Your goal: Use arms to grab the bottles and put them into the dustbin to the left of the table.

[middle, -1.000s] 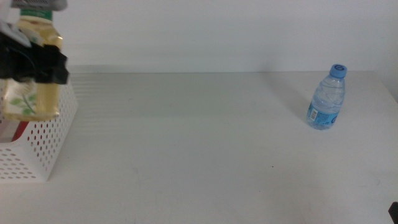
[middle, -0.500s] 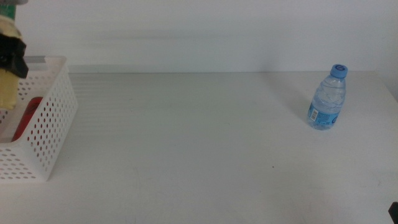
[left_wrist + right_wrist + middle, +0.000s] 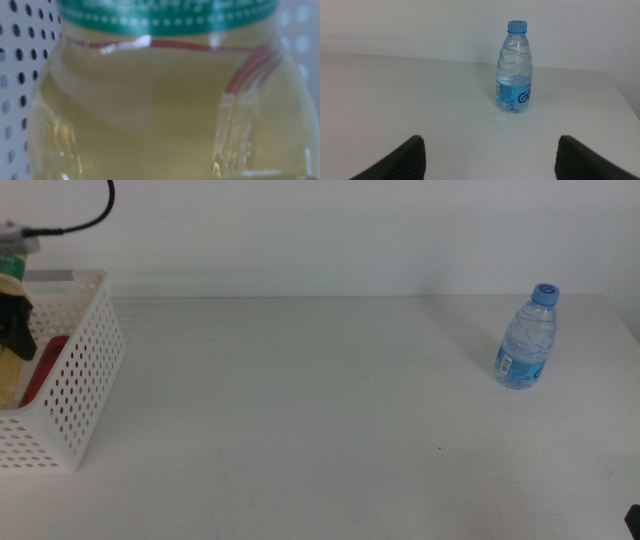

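My right pincer waits at the near edge of the table, at about 5 o'clock in the middle view, where only a dark corner of it shows. Its own wrist view shows the jaws spread wide and holding nothing. Farther out, at about 2 o'clock, the water bottle stands upright, alone and well apart from everything else, in the same spot as a second ago. At 9 o'clock, my left pincer has carried the juice bottle from above the dustbin down inside its walls, beside the red can that already lies there. I judge that two of the three containers are now in place, leaving only release and the water bottle. The middle view crops this arm at the frame edge. The left wrist view adds the bottle body filling the frame, the green label band and the perforated wall close beside it. Neither view shows the grip, so I cannot tell whether the left pincer is clamped or released. Both the middle view and the right wrist view show the water bottle's label and blue cap clearly.
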